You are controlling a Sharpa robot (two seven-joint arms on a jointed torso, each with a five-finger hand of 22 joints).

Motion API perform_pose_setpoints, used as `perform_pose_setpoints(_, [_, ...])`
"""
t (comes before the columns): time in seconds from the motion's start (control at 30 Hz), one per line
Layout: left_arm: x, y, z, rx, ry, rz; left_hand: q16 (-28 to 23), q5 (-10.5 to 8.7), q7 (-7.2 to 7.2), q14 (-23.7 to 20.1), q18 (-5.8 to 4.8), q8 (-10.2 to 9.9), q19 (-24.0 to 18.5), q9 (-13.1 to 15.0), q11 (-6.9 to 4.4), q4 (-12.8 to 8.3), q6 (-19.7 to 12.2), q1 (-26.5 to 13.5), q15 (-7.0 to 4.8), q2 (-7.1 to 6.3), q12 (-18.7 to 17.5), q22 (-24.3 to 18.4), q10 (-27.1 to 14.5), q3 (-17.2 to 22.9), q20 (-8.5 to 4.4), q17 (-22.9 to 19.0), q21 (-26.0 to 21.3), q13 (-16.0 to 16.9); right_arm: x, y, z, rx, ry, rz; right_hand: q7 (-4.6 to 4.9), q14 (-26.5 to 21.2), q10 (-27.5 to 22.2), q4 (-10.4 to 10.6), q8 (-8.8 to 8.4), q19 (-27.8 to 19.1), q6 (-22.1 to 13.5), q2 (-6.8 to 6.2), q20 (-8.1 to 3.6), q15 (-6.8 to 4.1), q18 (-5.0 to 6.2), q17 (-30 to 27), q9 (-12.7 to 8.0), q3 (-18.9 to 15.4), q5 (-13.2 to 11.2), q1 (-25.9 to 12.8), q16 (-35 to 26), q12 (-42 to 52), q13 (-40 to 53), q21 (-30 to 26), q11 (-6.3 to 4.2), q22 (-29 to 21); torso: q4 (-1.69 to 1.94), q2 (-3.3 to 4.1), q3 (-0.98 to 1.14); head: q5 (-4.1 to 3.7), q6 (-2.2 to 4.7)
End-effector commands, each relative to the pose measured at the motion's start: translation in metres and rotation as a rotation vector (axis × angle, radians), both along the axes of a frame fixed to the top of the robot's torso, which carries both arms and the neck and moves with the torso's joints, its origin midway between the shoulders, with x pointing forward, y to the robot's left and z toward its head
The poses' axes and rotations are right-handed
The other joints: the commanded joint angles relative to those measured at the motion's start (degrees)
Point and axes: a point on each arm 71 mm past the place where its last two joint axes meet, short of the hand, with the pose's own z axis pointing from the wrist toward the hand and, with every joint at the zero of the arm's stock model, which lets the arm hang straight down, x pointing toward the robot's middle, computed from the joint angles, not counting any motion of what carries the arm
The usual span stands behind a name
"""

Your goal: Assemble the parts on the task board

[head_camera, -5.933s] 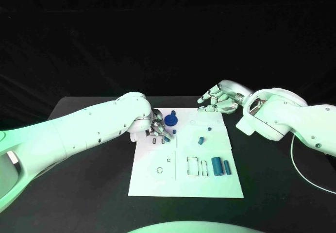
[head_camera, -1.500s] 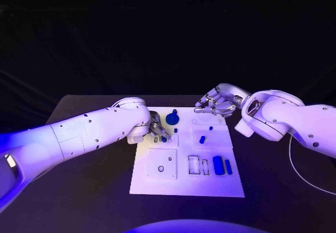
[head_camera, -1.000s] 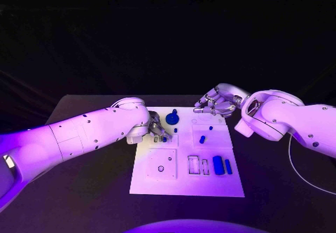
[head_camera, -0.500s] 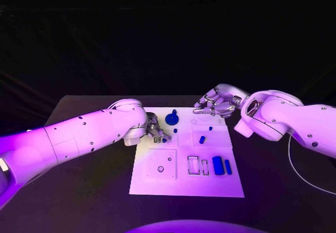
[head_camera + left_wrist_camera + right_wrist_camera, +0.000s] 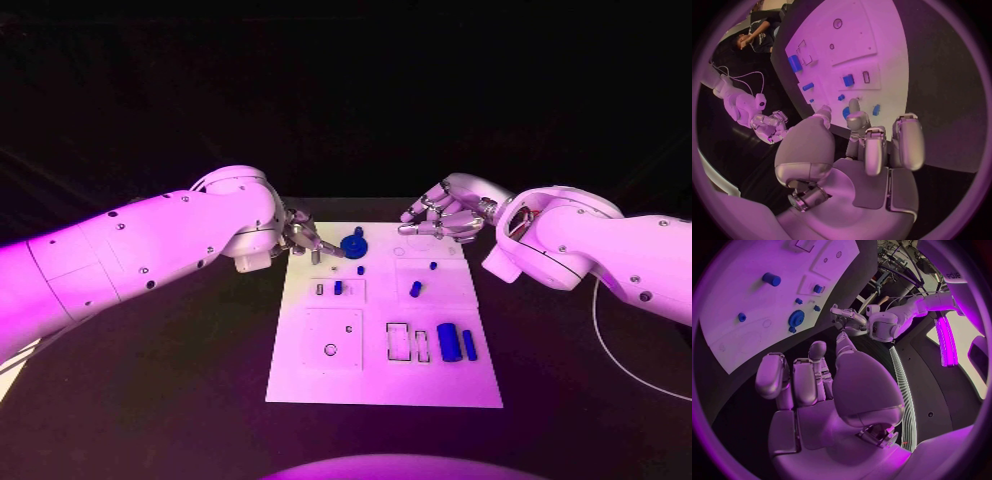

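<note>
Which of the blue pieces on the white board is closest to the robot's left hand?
The small blue piece just by the left hand's fingertips; the other pieces lie farther.

So the left hand (image 5: 861,150) sits right in the middle here, fingers (image 5: 907,140) loosely apart and nothing in them, hovering just off the edge of the white task board (image 5: 873,30). On the board there's a handful of blue parts: a chunky cylinder (image 5: 794,63), a smaller peg (image 5: 808,86), a little block (image 5: 848,80) next to a slot, plus a round piece (image 5: 846,112) half hidden behind the fingertips. The right hand (image 5: 770,126) is off past the board's far end, fingers curled, can't tell if it's holding anything.
</note>
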Motion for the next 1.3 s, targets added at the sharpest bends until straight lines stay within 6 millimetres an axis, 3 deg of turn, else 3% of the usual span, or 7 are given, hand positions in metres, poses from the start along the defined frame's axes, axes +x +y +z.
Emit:
perform_pose_setpoints(0.03, [0.004, 0.005, 0.005, 0.023, 0.045, -0.020, 0.2, -0.28, 0.76, 6.0, 0.46, -1.4, -0.5, -0.8, 0.78, -0.1, -2.0, 1.4, 0.88, 0.12, -4.3, 3.1, -3.0, -1.2, 0.69, 15.1, -1.3, -4.4, 0.000, 0.001, -0.001, 0.001, 0.001, 0.016, -0.04, 2.0, -0.6, 0.1, 0.29, -0.3, -0.4, 0.06, 0.02, 0.14, 0.36, 0.0, 0.1, -0.3, -0.2, 0.4, -0.2, -0.2, 0.0, -0.2, -0.01, 0.0, 0.03, 0.00, 0.06, 0.05, -0.02])
perform_pose_setpoints(0.1, [0.011, 0.010, 0.007, 0.020, 0.054, -0.002, 0.2, -0.20, 2.10, 6.0, 0.94, -3.4, -1.7, -2.2, 1.89, -0.3, -4.1, 4.2, 2.00, 1.19, -8.5, 1.2, -6.5, -2.1, 1.55, 15.1, -3.5, -8.5, 0.000, 0.002, -0.001, 0.002, 0.000, 0.014, -0.03, 1.9, -0.7, 0.1, 0.28, -0.4, -0.5, 0.14, 0.03, 0.15, 0.38, -0.1, 0.1, -0.4, -0.1, 0.4, -0.3, -0.4, -0.2, -0.3, 0.00, -0.2, 0.05, 0.05, 0.04, 0.10, 0.23])
perform_pose_setpoints(0.27, [0.028, 0.014, 0.006, 0.000, 0.050, 0.052, 0.2, -0.15, 3.56, 6.0, 1.19, -6.1, -2.1, -4.3, 3.21, -0.1, -6.6, 6.8, 3.11, 2.63, -10.1, 0.5, -8.3, -3.3, 2.66, 15.1, -4.6, -10.6, 0.002, 0.002, -0.002, 0.010, -0.006, 0.006, 0.02, 1.9, -0.9, 0.1, 0.27, -0.5, -0.7, 0.75, 0.04, 0.17, 0.41, -0.3, 0.1, -0.7, 0.6, 1.2, -0.5, -0.6, -0.5, -0.5, 0.02, -0.4, -0.02, 0.13, -0.19, 0.26, 0.21])
perform_pose_setpoints(0.47, [0.048, 0.017, 0.000, 0.076, -0.017, 0.081, 0.2, -0.15, 2.68, 6.0, 1.16, -4.7, -1.6, -4.7, 2.53, 0.2, -3.5, 7.2, 2.64, 3.64, -8.2, 1.1, -6.9, -5.4, 2.61, 15.1, -4.2, -9.5, 0.003, 0.004, -0.005, 0.012, -0.001, 0.007, 0.02, 1.8, -1.1, 0.0, 0.37, -0.6, -0.7, 1.26, 0.05, 0.15, 0.49, -0.6, 0.1, -1.3, 2.1, 2.1, -0.9, -1.0, -1.1, -0.8, 0.01, -0.8, -0.17, 0.18, -0.23, 0.40, 0.16])
perform_pose_setpoints(0.63, [0.056, 0.020, -0.009, 0.124, -0.005, 0.086, 0.2, -0.17, 2.27, 6.0, 0.94, -4.3, -1.0, -5.0, 2.14, 0.2, -2.6, 7.0, 2.29, 4.16, -6.8, 1.8, -5.6, -6.7, 2.28, 15.1, -3.4, -8.5, 0.002, 0.004, -0.007, 0.011, 0.005, 0.011, 0.01, 1.8, -1.2, -0.1, 0.39, -0.7, -0.7, 1.35, 0.04, 0.14, 0.52, -0.7, 0.1, -1.5, 2.4, 2.4, -1.1, -1.2, -1.4, -0.9, -0.01, -0.9, -0.30, 0.40, -0.38, 0.62, 0.22])
perform_pose_setpoints(0.9, [0.057, 0.015, -0.022, 0.133, 0.034, 0.071, 0.2, -0.19, 2.17, 6.0, 0.87, -4.2, -0.8, -5.2, 2.03, 0.3, -2.4, 6.5, 2.17, 4.68, -6.4, 2.1, -5.3, -7.5, 2.13, 15.1, -3.2, -8.2, 0.002, 0.004, -0.007, 0.009, 0.009, 0.014, 0.01, 1.8, -1.3, -0.1, 0.42, -0.7, -0.7, 1.42, 0.03, 0.14, 0.54, -0.9, 0.1, -1.6, 2.6, 2.6, -1.3, -1.5, -1.6, -1.0, -0.02, -1.0, -0.23, 0.66, -0.57, 0.53, 0.19])
perform_pose_setpoints(1.3, [0.056, 0.010, -0.033, 0.141, 0.068, 0.049, 0.2, -0.17, 2.10, 6.0, 0.80, -4.1, -0.6, -5.3, 1.97, 0.2, -2.3, 6.7, 2.12, 5.01, -6.4, 2.3, -5.2, -7.7, 2.08, 15.1, -2.9, -8.3, 0.003, 0.005, -0.008, 0.008, 0.011, 0.015, 0.00, 1.7, -1.5, -0.1, 0.46, -0.8, -0.7, 1.57, 0.02, 0.13, 0.58, -1.3, 0.1, -1.7, 2.8, 2.8, -1.6, -1.7, -1.9, -1.2, -0.03, -1.3, -0.26, 0.60, -0.52, 0.62, 0.03])
